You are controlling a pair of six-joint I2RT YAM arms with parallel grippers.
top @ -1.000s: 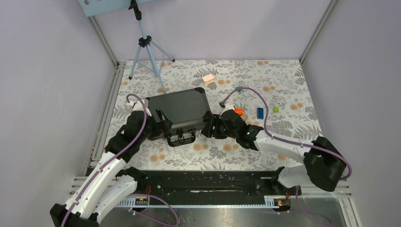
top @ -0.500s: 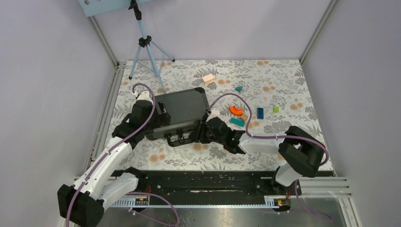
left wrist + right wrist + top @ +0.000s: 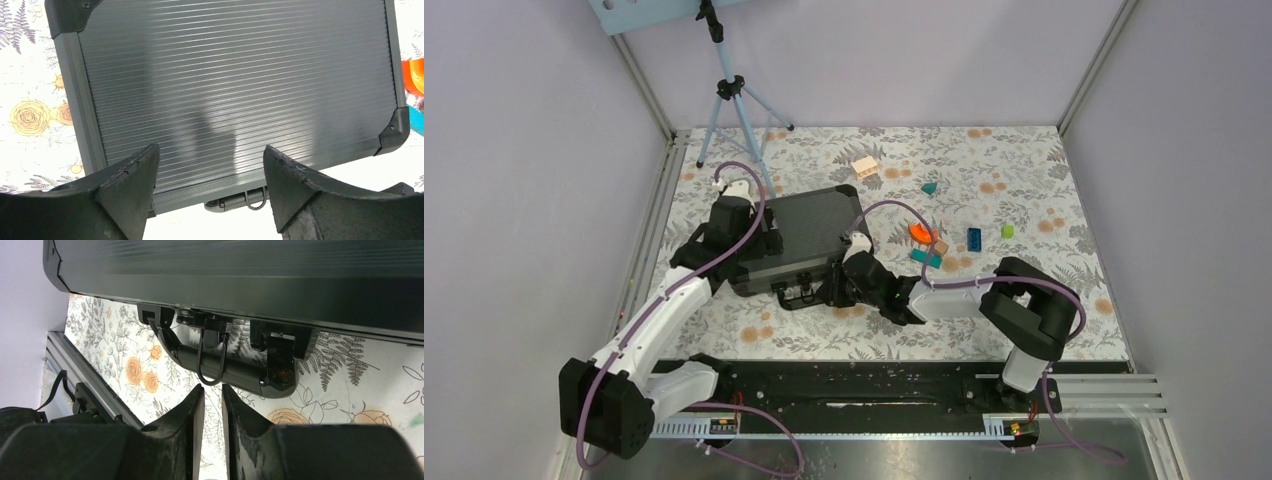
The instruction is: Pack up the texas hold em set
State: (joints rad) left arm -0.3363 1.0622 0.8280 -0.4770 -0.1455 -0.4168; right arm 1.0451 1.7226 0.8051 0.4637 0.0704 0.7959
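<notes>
The closed case (image 3: 799,235) lies flat under the left gripper (image 3: 210,155), whose fingers are spread wide and empty. Its handle (image 3: 240,372) sits just beyond the right gripper (image 3: 211,390), whose fingers are narrowly parted and hold nothing. Steady the lid, then push the wire loop (image 3: 199,357) squarely home.

A robotics lab test cell. Plain lilac walls (image 3: 514,150) and aluminium corner posts (image 3: 646,85) box in a counter (image 3: 1024,170) spread with a floral cloth. Two white-and-black arms (image 3: 659,320) trailing purple cables (image 3: 886,205) are bolted to a black rail (image 3: 854,385) well on the near side of the left end effector (image 3: 759,238). A tripod (image 3: 734,100) stands beyond it.
</notes>
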